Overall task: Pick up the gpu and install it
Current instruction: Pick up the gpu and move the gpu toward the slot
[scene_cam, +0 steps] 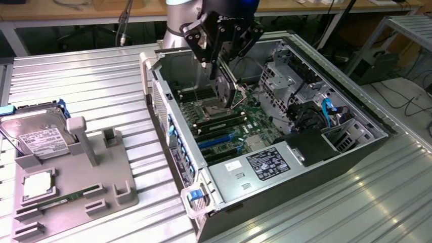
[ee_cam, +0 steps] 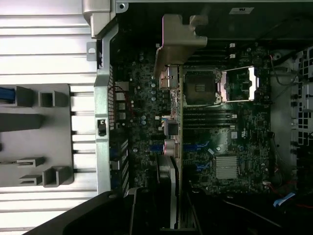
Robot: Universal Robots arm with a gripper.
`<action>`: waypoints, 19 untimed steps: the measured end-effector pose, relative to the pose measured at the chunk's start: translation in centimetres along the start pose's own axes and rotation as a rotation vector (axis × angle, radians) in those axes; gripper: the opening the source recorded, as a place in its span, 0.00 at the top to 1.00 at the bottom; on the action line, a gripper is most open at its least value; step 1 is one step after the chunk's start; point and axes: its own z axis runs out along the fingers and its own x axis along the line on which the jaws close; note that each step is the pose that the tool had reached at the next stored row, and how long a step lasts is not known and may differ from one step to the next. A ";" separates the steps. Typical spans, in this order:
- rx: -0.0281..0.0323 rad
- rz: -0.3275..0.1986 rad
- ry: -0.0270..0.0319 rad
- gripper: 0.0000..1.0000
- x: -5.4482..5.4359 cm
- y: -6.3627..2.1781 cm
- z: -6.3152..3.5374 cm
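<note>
My gripper [scene_cam: 221,65] hangs over the open computer case [scene_cam: 351,109], shut on the gpu [scene_cam: 225,90]. The card is dark and hangs edge-down just above the motherboard [scene_cam: 236,126], near the open CPU socket [scene_cam: 210,109]. In the wrist view the gpu [ee_cam: 177,122] appears edge-on as a thin strip. Its silver bracket [ee_cam: 178,41] lies toward the case's rear wall, and my gripper [ee_cam: 172,210] clamps its near end. The blue expansion slots [scene_cam: 216,142] lie nearer the camera than the card in the exterior view; whether the card touches the board I cannot tell.
At the exterior view's left, a grey fixture tray [scene_cam: 101,182] holds a silver hard drive [scene_cam: 37,136], a CPU [scene_cam: 37,183] and a green RAM stick [scene_cam: 64,200]. Inside the case are a drive cage [scene_cam: 287,76], blue cables [scene_cam: 329,109] and a labelled power supply [scene_cam: 266,164].
</note>
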 end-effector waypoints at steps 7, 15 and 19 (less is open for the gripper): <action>0.0002 0.005 -0.0002 0.72 -2.6 0.06 0.07; 0.0003 0.008 -0.0003 0.72 -5.3 0.12 0.13; 0.0002 0.008 -0.0005 0.72 -6.5 0.16 0.18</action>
